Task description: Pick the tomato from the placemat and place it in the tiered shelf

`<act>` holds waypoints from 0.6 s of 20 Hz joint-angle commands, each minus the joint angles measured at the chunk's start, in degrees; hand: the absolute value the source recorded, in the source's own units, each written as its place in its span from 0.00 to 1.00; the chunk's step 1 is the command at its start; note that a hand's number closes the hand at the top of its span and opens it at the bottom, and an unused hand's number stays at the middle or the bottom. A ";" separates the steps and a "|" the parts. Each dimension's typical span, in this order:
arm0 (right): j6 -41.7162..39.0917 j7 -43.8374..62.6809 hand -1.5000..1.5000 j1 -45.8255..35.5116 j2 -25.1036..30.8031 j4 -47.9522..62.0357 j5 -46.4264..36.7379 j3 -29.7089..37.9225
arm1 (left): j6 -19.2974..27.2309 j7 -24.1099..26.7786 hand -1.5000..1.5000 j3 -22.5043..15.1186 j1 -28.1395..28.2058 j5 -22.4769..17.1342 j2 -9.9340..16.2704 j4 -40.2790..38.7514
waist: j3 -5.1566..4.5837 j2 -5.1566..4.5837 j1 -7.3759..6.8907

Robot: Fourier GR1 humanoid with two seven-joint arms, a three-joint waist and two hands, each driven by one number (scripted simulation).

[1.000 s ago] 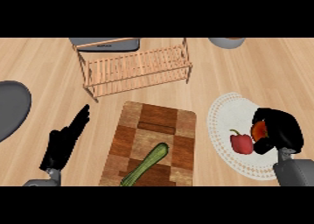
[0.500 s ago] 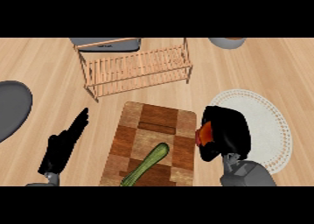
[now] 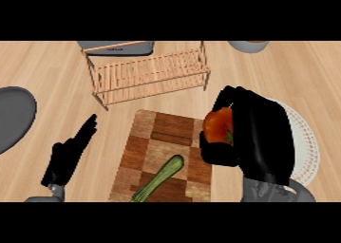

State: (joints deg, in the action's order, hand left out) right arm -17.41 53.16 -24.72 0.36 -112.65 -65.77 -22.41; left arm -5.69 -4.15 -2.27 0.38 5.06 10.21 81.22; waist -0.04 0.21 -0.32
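Head view shows, nearest the desk's (image 3: 40, 61) front edge, the left hand (image 3: 66, 159) resting with its fingers straight and relaxed, pointing away toward the far side and holding nothing. Just to its right lies a wooden cutting board (image 3: 162, 142) of checkered brown blocks, with a green cucumber (image 3: 159, 178) lying slanted across its near end. Over the board's right edge, the right hand (image 3: 260, 137) curls round the tomato (image 3: 218, 126), its fingers wrapped about the red fruit, which is lifted clear of the white round placemat (image 3: 304, 142) that shows behind and to the right of the hand. At the desk's left edge sits a grey plate (image 3: 8, 118), partly cut off. Farther back, toward the far edge, stands the tiered shelf (image 3: 148, 73) of light wooden slats, and behind it a grey object (image 3: 124, 46); another grey round object (image 3: 249, 45) sits near the far right.
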 commanded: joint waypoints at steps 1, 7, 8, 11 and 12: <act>-0.68 6.18 1.00 -10.71 -0.34 -2.03 3.83 3.30 | 0.76 3.65 0.50 0.87 -3.85 1.25 -0.61 -6.71 | -0.04 -0.28 0.26; 2.79 4.07 1.00 -25.56 -0.35 15.39 3.79 11.78 | -1.00 3.84 0.50 0.52 -0.83 1.04 0.14 -3.82 | -0.01 -0.32 -0.55; 3.61 2.09 1.00 -28.12 -0.35 19.38 2.31 14.15 | 1.62 2.20 0.50 -1.37 1.59 2.64 -1.81 -0.06 | 0.01 -0.33 -0.96; 7.30 -1.29 1.00 -33.75 0.58 29.72 1.85 18.65 | -0.34 3.20 0.50 -0.66 1.07 1.50 -1.12 -1.78 | 0.00 -0.49 -1.07; 8.86 2.74 1.00 -35.11 -0.34 30.21 2.38 15.50 | -0.87 -0.99 0.50 0.58 -2.69 -0.01 -1.19 -1.87 | 0.01 -0.37 -0.73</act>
State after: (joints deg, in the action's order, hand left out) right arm -13.06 53.68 -52.99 0.33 -91.40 -63.08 -8.04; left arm -5.87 -3.36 -2.21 -0.86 5.81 9.17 79.56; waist -0.04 -0.14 -1.00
